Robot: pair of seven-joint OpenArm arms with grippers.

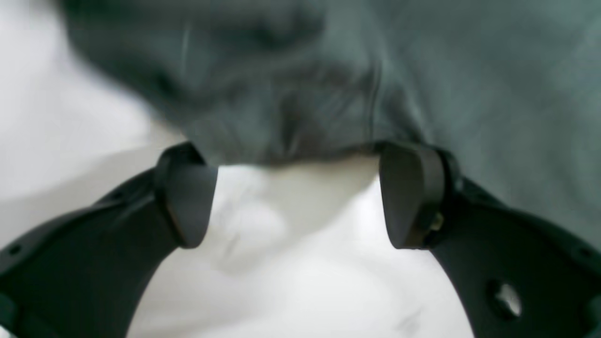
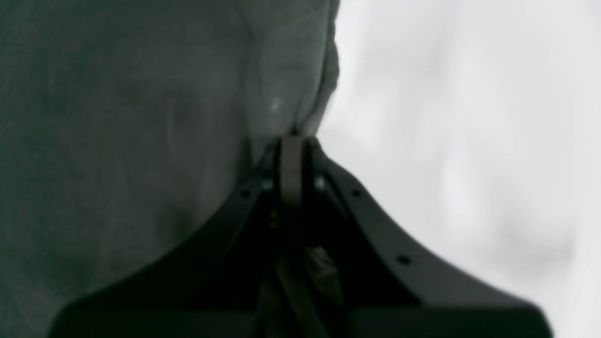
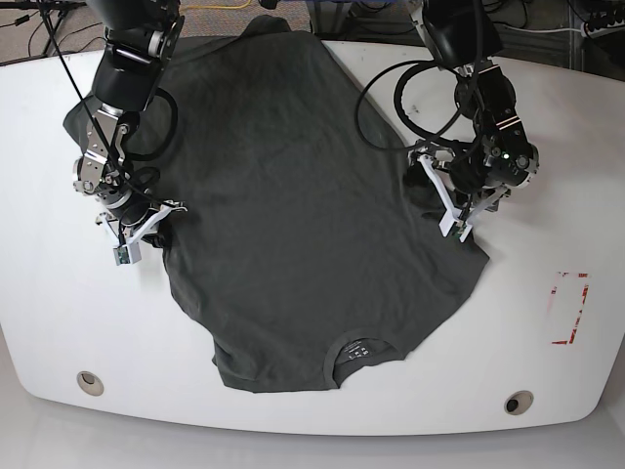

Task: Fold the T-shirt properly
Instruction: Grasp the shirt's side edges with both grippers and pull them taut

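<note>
T-shirt [image 3: 303, 195] lies spread flat on the white table [image 3: 547, 371], collar nearest the camera in base view, hem toward the far edge, so its long axis runs near-to-far btwn the two arms. Left gripper [image 1: 298, 197] sits at the shirt's side edge on the base view's right: jaws spread wide, nothing btwn them, w/ the cloth edge lying just past the fingertips [image 1: 188, 197] and bare table underneath. Right gripper [image 2: 292, 141] is pressed together at the opposite side edge, and from the wrist view it appears to pinch a fold of fabric right at the border. Judgement: the coming move turns on the left jaws vs. that edge — cloth lies straight ahead of them, so a short push fwd then close should catch it. Open room: bare table outboard of both arms and along the near rim; a red-marked patch [image 3: 569, 308] sits well apart on the base view's right. Sleeves look bunched, not laid out; no fold made yet.
</note>
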